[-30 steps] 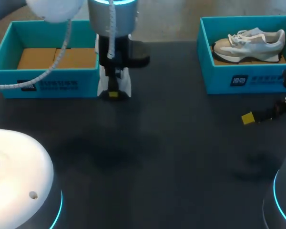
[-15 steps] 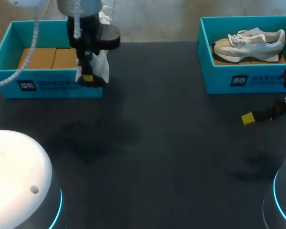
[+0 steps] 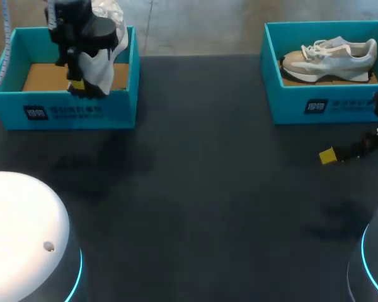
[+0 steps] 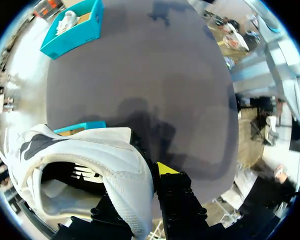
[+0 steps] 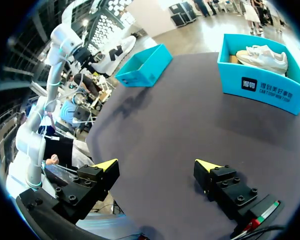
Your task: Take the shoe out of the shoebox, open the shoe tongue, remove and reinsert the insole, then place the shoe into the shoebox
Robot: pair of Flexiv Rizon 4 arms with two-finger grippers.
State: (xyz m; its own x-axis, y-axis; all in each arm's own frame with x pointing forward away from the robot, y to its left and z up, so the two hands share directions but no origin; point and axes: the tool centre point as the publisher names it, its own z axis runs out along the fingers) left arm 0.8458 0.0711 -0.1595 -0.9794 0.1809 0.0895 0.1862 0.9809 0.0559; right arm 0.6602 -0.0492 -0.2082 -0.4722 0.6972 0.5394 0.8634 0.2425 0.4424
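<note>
The right pincer is held still well above the desk, with its fingers apart and holding nothing. Farther off, the left pincer is clamping the white shoe at its heel end and hanging it over the left shoebox. The placing step appears to be in hand. Next: lower the shoe between the walls, sole down, then release.

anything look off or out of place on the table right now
Nothing is spilled or damaged. The only oddity is that the white shoe hangs tilted in the left end effector above the left shoebox, not resting in it. The other shoe lies in the right shoebox.
</note>
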